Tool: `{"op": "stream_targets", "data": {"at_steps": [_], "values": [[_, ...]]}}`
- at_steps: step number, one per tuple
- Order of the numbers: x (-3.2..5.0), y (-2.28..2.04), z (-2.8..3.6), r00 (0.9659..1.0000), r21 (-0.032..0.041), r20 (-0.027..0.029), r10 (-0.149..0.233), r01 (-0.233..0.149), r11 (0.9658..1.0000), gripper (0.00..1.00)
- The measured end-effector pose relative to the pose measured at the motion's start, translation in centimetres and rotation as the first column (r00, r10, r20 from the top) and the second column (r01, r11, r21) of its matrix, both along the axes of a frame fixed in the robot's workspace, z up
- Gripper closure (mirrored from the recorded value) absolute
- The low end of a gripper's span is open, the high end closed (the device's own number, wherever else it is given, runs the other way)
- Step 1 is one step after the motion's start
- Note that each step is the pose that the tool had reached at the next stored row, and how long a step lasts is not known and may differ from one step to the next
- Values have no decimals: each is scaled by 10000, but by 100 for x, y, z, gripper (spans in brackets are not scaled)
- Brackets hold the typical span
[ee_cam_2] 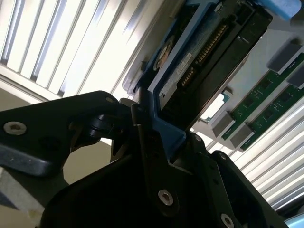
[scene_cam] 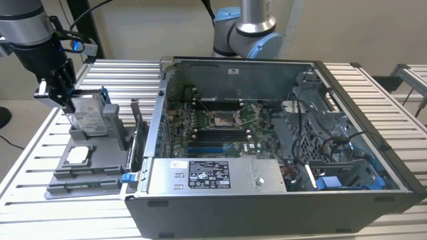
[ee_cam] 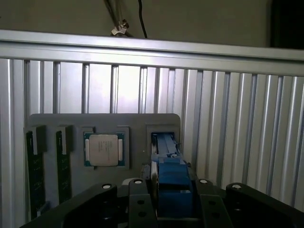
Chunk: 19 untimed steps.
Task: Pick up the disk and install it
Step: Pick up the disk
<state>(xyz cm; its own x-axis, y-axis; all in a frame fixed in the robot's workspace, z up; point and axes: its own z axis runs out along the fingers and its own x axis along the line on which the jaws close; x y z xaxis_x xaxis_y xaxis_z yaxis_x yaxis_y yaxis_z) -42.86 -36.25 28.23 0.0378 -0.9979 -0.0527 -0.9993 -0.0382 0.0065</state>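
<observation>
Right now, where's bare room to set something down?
Bare silver table slats border the grey plastic tray's near end and flank the open black computer case on the exterior view's right. Crowded: the pincer gripping the blue-framed silver disk.

disk (ee_cam_2: pixel 209 52) cut off, memory sticks (ee_cam_2: pixel 268 102) cropped

Glare whitens the table slats (ee_cam_2: pixel 57 42); the gripper (ee_cam_2: pixel 153 121) sits in shadow.

One tray (ee_cam: pixel 137 128) is counted. At the tray are found one disk (scene_cam: pixel 90 116), one chip (ee_cam: pixel 104 149) and two memory sticks (ee_cam: pixel 35 166) (ee_cam: pixel 64 166). Beside the tray one case (scene_cam: pixel 267 210) is seen, and in it one labelled box (scene_cam: pixel 207 175). One arm is counted, one end over the tray, the other well apart from it. One gripper (scene_cam: pixel 57 92) is counted.
</observation>
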Motion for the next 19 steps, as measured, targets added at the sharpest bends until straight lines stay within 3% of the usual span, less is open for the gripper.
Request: {"op": "stream_targets", "data": {"at_steps": [9, 19], "values": [[0, 0, 98, 10000, -23, 0, 1, -1, 10000, 100], [0, 0, 337, 10000, -23, 1, 0, 0, 10000, 100]]}}
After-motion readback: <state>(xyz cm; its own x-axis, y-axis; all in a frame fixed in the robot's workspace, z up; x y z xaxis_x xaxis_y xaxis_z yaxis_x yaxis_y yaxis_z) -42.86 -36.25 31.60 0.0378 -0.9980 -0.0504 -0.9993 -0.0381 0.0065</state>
